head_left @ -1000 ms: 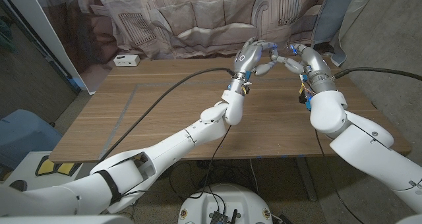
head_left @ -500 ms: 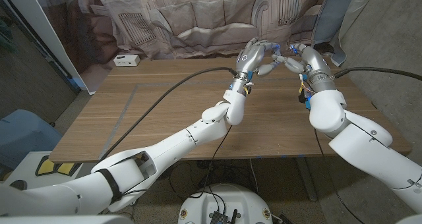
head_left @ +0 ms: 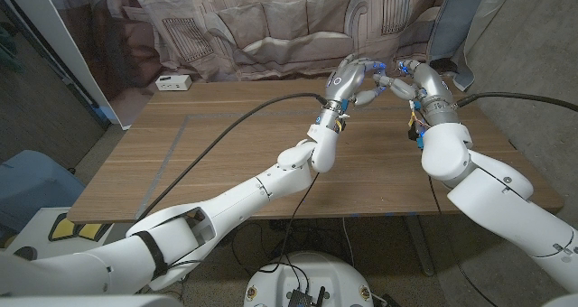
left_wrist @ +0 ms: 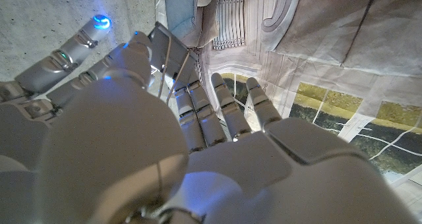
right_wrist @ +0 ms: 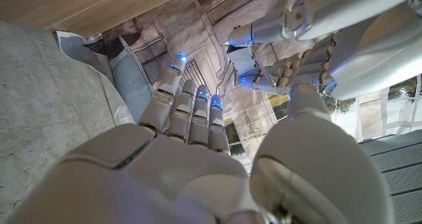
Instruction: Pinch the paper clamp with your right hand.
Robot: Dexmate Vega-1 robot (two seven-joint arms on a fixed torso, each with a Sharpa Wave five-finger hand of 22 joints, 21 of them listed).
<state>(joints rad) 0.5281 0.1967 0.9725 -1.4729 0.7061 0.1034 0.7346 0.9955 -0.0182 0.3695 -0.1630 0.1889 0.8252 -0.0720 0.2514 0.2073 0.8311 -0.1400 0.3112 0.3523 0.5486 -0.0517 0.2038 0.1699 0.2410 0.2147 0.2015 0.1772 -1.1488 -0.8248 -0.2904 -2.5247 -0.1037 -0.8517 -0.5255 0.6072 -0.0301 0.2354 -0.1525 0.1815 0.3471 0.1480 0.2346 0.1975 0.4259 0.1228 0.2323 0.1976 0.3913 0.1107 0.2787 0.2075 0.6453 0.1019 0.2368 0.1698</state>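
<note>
The paper clamp (left_wrist: 163,45) is a small dark metal clip with wire handles. My left hand (head_left: 350,76) holds it in its fingertips, raised over the table's far edge. In the right wrist view the clamp (right_wrist: 245,58) sits out beyond my right hand (right_wrist: 198,151), with its wire handles between that hand's thumb and fingers. A wide gap still shows on the fingers' side of the handles. In the head view my right hand (head_left: 408,79) meets the left hand fingertip to fingertip. The clamp itself is too small to make out there.
The wooden table (head_left: 235,144) stretches in front of both hands. A small white box (head_left: 172,82) lies at its far left edge. A patterned cloth (head_left: 262,27) hangs behind the table. A black cable (head_left: 226,131) runs along my left arm.
My left hand has moved slightly to the right with the clamp, closing the gap to my right hand. The right hand has barely moved.
</note>
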